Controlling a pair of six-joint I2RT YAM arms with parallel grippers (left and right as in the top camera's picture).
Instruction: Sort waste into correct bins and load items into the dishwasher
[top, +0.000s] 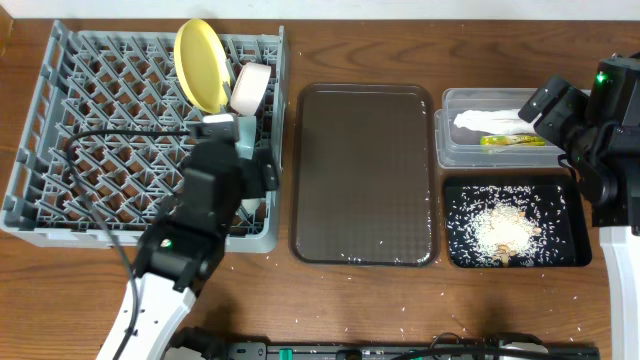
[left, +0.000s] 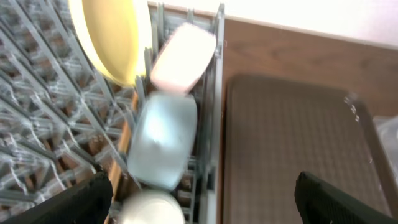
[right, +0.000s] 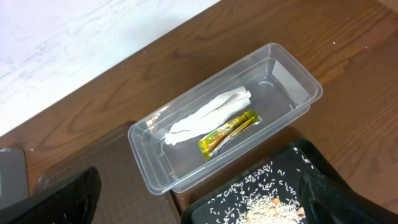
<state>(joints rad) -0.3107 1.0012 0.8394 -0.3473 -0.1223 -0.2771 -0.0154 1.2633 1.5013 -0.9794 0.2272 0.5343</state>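
Note:
The grey dish rack (top: 100, 120) holds the yellow plate (top: 205, 65) upright and the pinkish bowl (top: 250, 88) along its right side. In the left wrist view the plate (left: 109, 37), pinkish bowl (left: 183, 59), light blue bowl (left: 163, 140) and white cup (left: 152, 208) stand in a row in the rack (left: 37, 124). My left gripper (left: 205, 208) is open above the cup. My right gripper (right: 202, 205) is open and empty above the clear tub (right: 149, 162), which holds the white tissue (right: 208, 115) and snack wrapper (right: 227, 130). Rice crumbs (top: 500, 230) lie in the black tray (top: 450, 250). The chopsticks are in the rack beside the light blue bowl.
The dark brown serving tray (top: 365, 175) lies between the rack and the bins, with a few rice grains on it. Loose grains are scattered on the wooden table (top: 400, 310) in front of it. The left arm (top: 190, 240) reaches over the rack's front right corner.

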